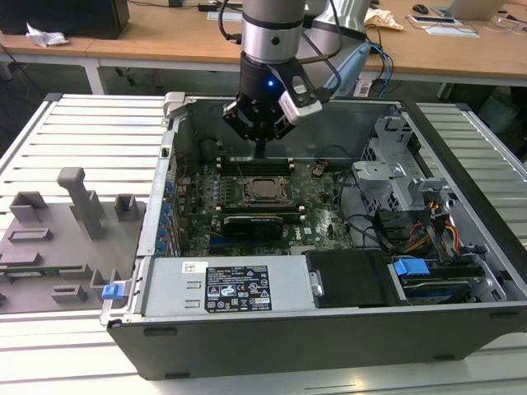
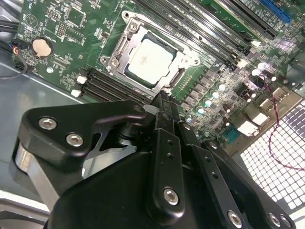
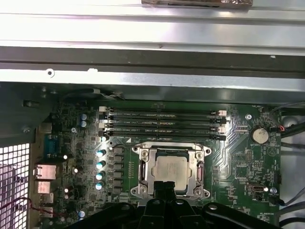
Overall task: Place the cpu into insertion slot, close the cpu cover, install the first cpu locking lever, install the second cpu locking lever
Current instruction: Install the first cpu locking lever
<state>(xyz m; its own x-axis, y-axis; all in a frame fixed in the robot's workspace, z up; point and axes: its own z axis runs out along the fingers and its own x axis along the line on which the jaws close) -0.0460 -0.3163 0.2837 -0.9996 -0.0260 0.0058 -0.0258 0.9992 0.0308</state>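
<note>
One small, flat, square cpu (image 2: 150, 62) with a pale silvery metal top sits in its socket on the green motherboard (image 3: 238, 167). The thin grey metal cpu cover (image 3: 144, 171) lies flat around it. The black gripper (image 2: 164, 98) hovers just above the socket's edge, jaws pressed together and holding nothing. The chip looks light, rigid and delicate, so it wants edge contact only. The cover seems a stiff, springy sheet, best pushed on its frame.
</note>
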